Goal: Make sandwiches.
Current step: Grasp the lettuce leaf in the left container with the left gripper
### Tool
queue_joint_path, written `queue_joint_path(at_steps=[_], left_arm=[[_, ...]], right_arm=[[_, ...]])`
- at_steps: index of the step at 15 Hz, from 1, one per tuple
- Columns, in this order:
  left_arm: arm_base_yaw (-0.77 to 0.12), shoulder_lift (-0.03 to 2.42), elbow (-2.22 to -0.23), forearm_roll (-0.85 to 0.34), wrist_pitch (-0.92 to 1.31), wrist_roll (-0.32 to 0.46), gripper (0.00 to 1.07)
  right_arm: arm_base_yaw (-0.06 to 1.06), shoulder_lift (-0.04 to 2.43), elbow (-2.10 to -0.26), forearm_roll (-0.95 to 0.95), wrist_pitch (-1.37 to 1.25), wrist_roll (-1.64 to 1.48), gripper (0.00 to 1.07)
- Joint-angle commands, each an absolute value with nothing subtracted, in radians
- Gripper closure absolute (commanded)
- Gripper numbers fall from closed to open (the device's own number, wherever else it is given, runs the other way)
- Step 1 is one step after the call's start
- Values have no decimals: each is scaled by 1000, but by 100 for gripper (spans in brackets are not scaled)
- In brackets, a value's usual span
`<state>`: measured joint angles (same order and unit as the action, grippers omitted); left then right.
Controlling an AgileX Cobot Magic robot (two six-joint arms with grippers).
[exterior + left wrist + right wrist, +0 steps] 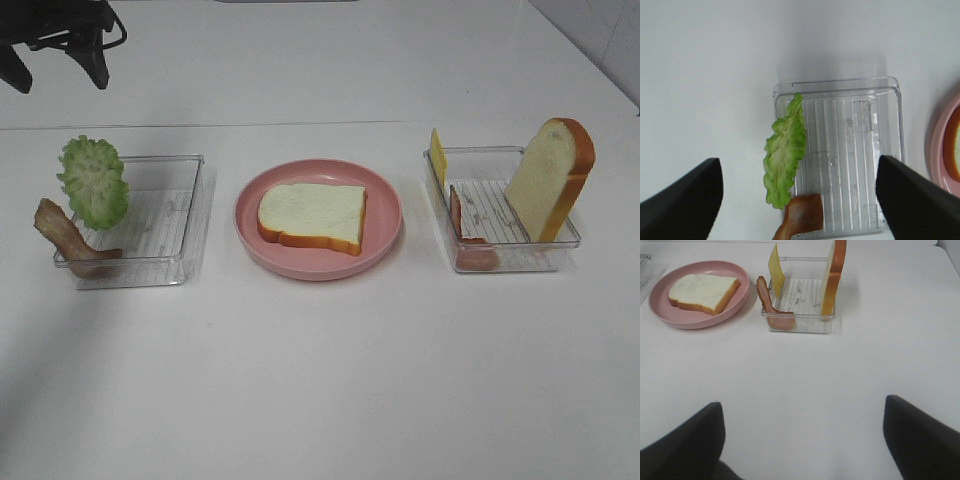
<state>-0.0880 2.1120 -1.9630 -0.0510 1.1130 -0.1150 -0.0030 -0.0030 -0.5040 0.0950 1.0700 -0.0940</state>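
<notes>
One bread slice (313,216) lies flat on the round pink plate (385,230). A second bread slice (549,178) stands on edge in the right clear tray (520,255), with a yellow cheese slice (437,156) and a bacon strip (458,220). The ruffled green lettuce (93,181) and another bacon strip (62,233) lean on the left clear tray's (170,225) left wall. My left gripper (58,72) is open and empty, high above the lettuce (784,155). My right gripper (801,405) is open and empty, over bare table in front of the right tray (800,325); the exterior view does not show it.
The white table (320,380) runs to a back edge (300,124) behind the trays. The plate's rim (940,150) shows at the edge of the left wrist view.
</notes>
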Motion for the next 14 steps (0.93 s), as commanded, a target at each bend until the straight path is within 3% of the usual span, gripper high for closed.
queue_joint_path(at_steps=[1,12,13,14], left_arm=[[-89,2162,-1964,-45,1095,-117,27],[-89,2317,-1963,-40,1073,-117,37],[-89,2317,-1963,-40,1077,-117,42],[-89,2317,-1963,-40,1083,-117,56]], right_arm=[[-10,-17,-502,99,1061,-92,25],[-10,-17,-502,99,1061,-92,25],[-10,-17,-502,99,1061,-92,25],[-10,-17,-502,99,1061,-92,25]])
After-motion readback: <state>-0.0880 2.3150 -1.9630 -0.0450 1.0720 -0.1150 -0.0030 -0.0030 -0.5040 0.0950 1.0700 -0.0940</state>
